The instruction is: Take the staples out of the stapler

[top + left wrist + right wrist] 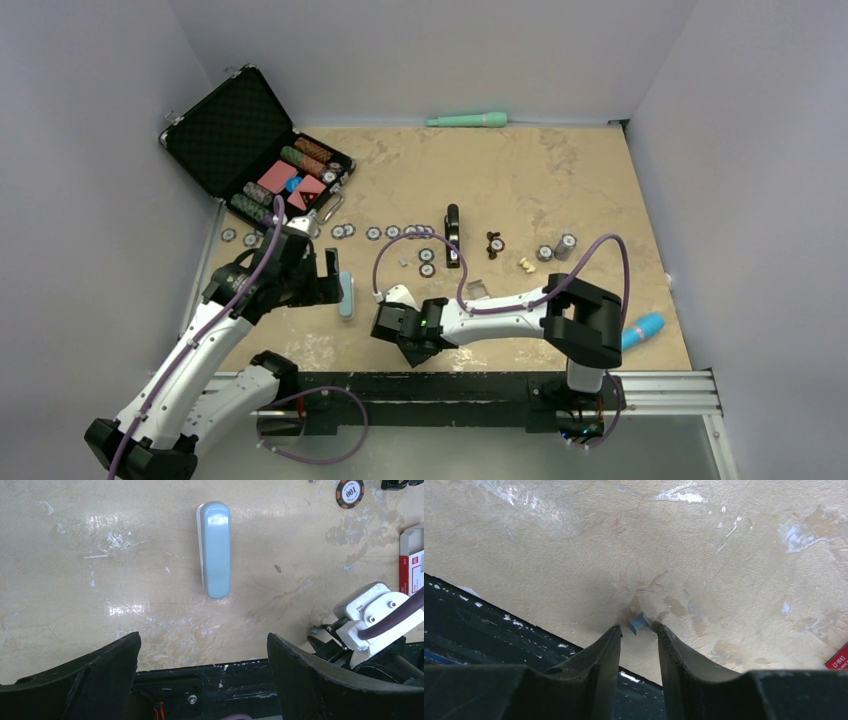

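Spreads left gripper (pixel 202 650) wide, empty, above pale blue bar (pixel 216 550); parts right gripper (pixel 639 633) narrowly about loose staples (pixel 638 622) near black rail (pixel 484 625); leaves stapler (pixel 453 235) well apart among poker chips (pixel 427 268).

Black stapler (pixel 453 235) lies flat; grey staples (pixel 639 622) rest on the table (pixel 724 555) near its front edge.

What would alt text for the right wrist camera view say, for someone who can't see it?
A tiny silver-grey strip of staples lies on the mottled beige table, just at the tips of the right gripper, whose two dark fingers stand slightly apart. A black rail crosses the lower left corner.
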You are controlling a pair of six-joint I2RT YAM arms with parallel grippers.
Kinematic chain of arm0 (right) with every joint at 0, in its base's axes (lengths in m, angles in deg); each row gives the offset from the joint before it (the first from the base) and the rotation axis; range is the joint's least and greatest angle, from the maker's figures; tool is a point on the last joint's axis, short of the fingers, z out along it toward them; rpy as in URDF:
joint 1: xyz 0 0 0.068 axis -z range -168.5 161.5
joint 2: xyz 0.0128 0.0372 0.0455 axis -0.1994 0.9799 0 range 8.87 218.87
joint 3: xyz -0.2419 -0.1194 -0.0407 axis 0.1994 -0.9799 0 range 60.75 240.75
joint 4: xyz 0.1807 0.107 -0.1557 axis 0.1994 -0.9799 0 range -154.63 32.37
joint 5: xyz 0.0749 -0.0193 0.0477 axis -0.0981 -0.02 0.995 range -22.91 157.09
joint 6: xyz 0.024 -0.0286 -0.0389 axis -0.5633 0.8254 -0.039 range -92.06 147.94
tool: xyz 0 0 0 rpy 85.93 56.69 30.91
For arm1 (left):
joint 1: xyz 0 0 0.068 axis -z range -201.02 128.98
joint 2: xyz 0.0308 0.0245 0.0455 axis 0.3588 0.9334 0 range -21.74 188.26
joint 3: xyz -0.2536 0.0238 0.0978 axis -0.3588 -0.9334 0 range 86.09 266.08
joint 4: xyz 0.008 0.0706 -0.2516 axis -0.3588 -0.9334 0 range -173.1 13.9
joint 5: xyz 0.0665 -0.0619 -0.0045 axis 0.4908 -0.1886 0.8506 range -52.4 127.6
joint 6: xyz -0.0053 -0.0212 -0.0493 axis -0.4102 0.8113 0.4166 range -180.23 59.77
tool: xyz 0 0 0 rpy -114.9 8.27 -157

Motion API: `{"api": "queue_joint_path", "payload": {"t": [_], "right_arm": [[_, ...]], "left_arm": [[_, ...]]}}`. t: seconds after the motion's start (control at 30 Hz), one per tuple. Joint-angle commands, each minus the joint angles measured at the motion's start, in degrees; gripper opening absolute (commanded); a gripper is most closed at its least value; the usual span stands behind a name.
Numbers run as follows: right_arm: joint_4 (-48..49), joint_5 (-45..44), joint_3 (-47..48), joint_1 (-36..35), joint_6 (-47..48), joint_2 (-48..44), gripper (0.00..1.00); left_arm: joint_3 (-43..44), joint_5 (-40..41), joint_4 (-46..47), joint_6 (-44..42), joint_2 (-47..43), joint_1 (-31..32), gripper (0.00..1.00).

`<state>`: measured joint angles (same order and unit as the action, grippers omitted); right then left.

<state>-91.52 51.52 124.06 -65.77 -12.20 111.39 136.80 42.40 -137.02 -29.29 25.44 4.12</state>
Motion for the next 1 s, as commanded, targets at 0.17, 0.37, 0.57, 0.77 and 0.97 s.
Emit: {"api": "queue_joint_path", "payload": {"t": [0.17,0.37,0.57,0.77,0.97], "right_arm": [[-3.15,-5.75,0.1,0.74,-0.73,3.51,0.39],[-2.08,-5.91,-0.12,1.68,-0.01,3.74,0.39],[-0.48,-5.88,-0.01,1.77,1.41,3.71,0.39],[0.88,-4.05,-0.67,1.79,1.98,3.33,0.38],[0.55,-3.31,-1.62,1.76,0.77,2.94,0.31]], "left_arm": [[0.83,0.65,0.64,0.68,-0.74,-0.28,1.0],[0.86,0.61,0.72,0.7,-0.76,-0.29,1.0],[0.83,0.56,0.67,0.66,-0.77,-0.34,1.0],[0.85,0.65,0.61,0.66,-0.69,-0.27,1.0],[0.88,0.65,0.63,0.68,-0.6,-0.27,1.0]]}}
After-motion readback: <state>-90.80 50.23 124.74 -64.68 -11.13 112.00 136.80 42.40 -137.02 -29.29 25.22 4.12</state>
